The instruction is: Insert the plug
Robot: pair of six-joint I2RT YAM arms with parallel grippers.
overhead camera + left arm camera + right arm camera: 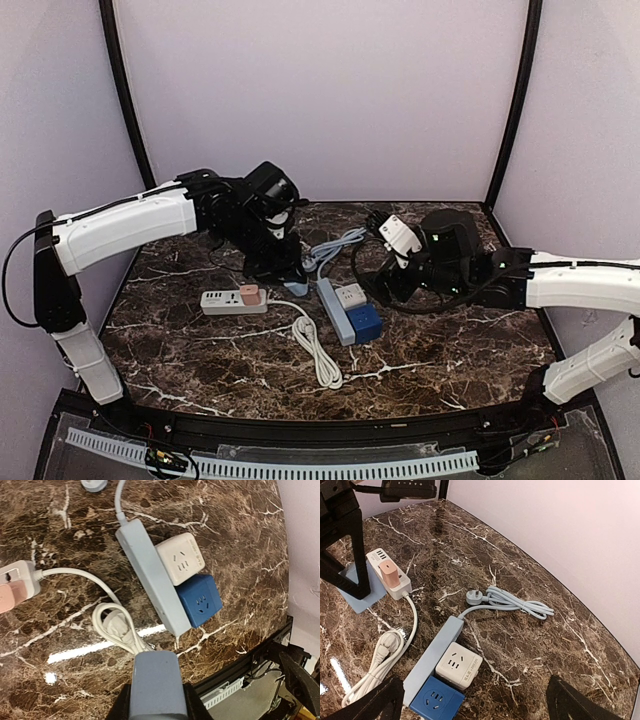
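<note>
The right gripper (476, 707) hangs with its two black fingers spread wide and nothing between them. Just below sit a blue cube adapter (436, 701) and a white cube adapter (458, 665), side by side and touching. Both are against the long grey-blue power strip (432, 652) and look fully seated.

Which plug the task means cannot be told for sure. The likeliest is the pale blue-grey block held in the left gripper.

To hold it cleanly, the fingers should stay across the plug body, with the pins left free. The pins should be squared to the socket before pushing.

The right arm lies low across the table from the right, wrist tipped down toward the centre.

The left gripper (288, 268) is clamped on a pale blue-grey block (155, 680). Its arm bends steeply down beside the white power strip (400, 589), which carries a pink adapter (389, 572).
</note>
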